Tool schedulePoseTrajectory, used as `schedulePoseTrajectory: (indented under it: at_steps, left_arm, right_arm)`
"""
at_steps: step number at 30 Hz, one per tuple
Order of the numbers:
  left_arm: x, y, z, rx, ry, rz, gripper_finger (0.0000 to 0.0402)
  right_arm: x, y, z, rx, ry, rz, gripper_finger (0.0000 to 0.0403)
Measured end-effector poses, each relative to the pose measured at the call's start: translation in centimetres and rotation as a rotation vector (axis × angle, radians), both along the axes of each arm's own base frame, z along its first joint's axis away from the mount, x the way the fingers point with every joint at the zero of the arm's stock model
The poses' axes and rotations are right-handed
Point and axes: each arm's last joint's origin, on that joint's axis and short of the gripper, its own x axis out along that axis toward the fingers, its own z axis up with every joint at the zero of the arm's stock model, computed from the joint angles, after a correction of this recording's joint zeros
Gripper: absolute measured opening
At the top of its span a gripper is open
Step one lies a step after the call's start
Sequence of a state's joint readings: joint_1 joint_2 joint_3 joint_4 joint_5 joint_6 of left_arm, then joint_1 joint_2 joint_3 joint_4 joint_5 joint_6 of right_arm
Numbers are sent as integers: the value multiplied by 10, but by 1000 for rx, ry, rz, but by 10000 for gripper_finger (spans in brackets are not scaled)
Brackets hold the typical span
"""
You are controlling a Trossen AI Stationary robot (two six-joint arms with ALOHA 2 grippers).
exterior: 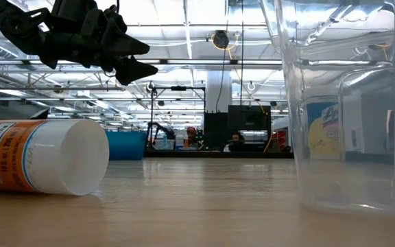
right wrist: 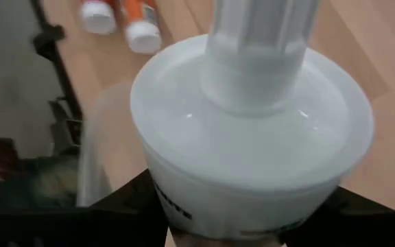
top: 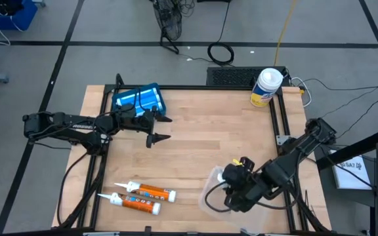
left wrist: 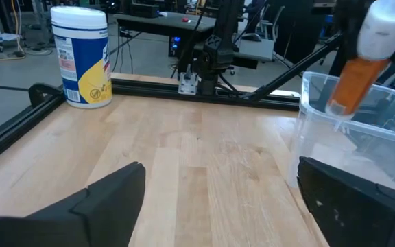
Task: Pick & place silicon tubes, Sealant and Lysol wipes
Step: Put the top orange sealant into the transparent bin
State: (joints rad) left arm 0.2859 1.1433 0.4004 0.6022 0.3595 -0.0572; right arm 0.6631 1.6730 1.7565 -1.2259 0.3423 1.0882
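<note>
Sealant tube (left wrist: 362,58) is held by the right gripper (top: 236,178) above the clear bin (left wrist: 362,144) at the bench's (top: 202,141) near right corner. Two tubes (top: 143,196) are left lying near the front edge, and the wipes (top: 266,87) are left standing at the far right. The left gripper (top: 157,128) is kept open, empty, above mid-bench.

Lysol wipes (top: 266,87) stand upright at two o'clock; two orange sealant tubes (top: 146,196) lie at seven; a third tube (left wrist: 362,62) hangs nozzle-up over the clear bin (top: 214,196).
</note>
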Motion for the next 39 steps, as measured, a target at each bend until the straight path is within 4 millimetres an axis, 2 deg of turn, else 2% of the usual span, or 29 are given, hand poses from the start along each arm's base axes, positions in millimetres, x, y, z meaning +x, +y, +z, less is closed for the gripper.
schedulePoseTrajectory:
  at_steps: [5,12,17,25,29,34,39]
  left_arm:
    - [0,0,0,0,0,0,377]
    - [0,0,0,0,0,0,367]
    - [0,0,0,0,0,0,374]
    - [0,0,0,0,-1,0,375]
    - [0,0,0,0,0,0,369]
    - [0,0,0,0,0,0,370]
    - [0,0,0,0,0,1,376]
  right_arm:
    - [-2,-7,-30,-62,125,-6,195]
    - [-10,-26,-87,-38,388,-31,195]
    - [-17,-37,-113,-39,503,-42,195]
    - [-17,-40,-118,-98,484,32,195]
    - [-14,-38,-118,-106,456,122,195]
    - [-13,-29,-118,-144,408,278,195]
    - [-16,-24,-119,-166,410,345,195]
